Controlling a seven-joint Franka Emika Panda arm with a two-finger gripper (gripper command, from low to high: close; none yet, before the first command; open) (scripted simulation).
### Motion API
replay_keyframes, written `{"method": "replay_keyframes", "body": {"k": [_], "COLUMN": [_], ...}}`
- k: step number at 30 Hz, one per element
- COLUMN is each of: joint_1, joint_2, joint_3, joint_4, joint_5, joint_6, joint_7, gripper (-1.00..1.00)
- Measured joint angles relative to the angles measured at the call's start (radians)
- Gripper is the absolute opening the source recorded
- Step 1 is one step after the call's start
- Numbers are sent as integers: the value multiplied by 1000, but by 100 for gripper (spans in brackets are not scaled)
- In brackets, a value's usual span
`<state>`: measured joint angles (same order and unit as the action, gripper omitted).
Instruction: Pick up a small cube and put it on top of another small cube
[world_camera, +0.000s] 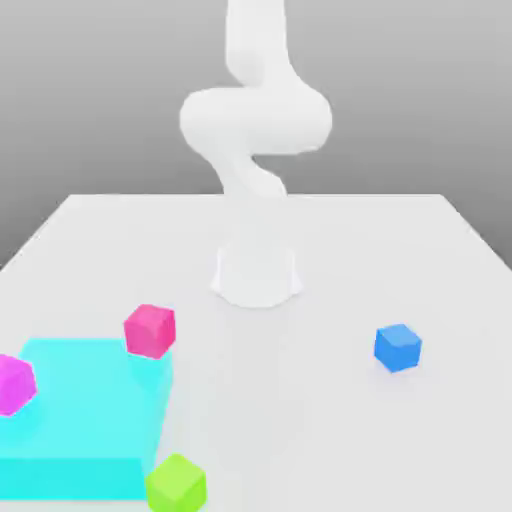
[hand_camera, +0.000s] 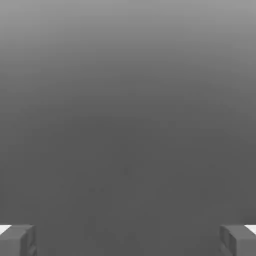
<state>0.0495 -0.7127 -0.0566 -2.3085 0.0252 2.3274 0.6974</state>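
Two grey fingertips (hand_camera: 17, 240) of the gripper (hand_camera: 128, 241) stand far apart at opposite edges of the hand view, with nothing between them; behind them is only a plain grey backdrop.

From the exterior view, the white arm (world_camera: 255, 120) rises from its round base (world_camera: 256, 275) near the middle of the white table (world_camera: 400, 250) and bends up out of the picture.

Well away from the base, at the near edge of the table, the green cube (world_camera: 176, 483) sits on the tabletop, just beside the near corner of the cyan block (world_camera: 85, 420), toward the exterior view's right of that corner. Whether it touches the block, I cannot tell.

The blue cube (world_camera: 398, 347) rests alone on the bare table at the exterior view's right, well apart from the green cube and from the block.

The cyan block is wide and flat and lies at the exterior view's left. A pink cube (world_camera: 150, 330) sits at its far right corner. A magenta cube (world_camera: 14, 383) sits at the block's left side, partly cut off by the picture's edge. Both appear tilted a little. Whether either rests fully on top of the block, I cannot tell.
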Motion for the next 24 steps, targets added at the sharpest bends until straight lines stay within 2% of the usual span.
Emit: {"method": "replay_keyframes", "body": {"k": [7, 13, 19, 24], "joint_1": [128, 195, 202, 176], "joint_2": [248, 459, 670, 831], "joint_3": [-156, -250, -282, -279], "joint_4": [-24, -44, -64, -84], "joint_5": [89, 190, 280, 299], "joint_6": [78, 142, 206, 269], "joint_7": [-305, -578, -844, -1026], "gripper": [0, 0, 0, 0]}}
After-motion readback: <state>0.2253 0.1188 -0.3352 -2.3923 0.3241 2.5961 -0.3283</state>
